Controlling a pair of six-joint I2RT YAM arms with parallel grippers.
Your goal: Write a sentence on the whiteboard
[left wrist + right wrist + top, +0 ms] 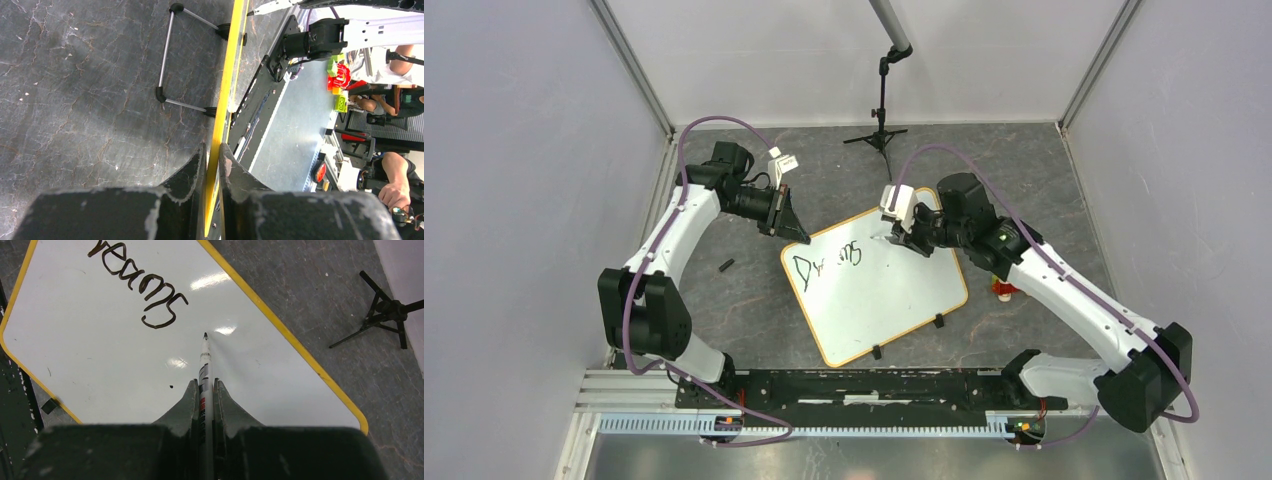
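The whiteboard (884, 290) lies tilted on the dark table, white with a tan-orange rim. Of the sentence, only the black word "Dreams" (827, 262) is written on it, also seen in the right wrist view (142, 287). My left gripper (786, 222) is shut on the whiteboard's rim at its far left corner; the yellow edge (222, 100) runs between its jaws. My right gripper (902, 236) is shut on a white marker (204, 365), whose black tip (205, 334) sits at the board surface, right of the "s".
A black tripod stand (881, 130) stands at the back. A small black cap (726, 265) lies left of the board. A red-and-orange toy (1003, 290) sits by the board's right edge. Two black clips (939, 321) hold the near rim. The rail (874, 385) runs along the near edge.
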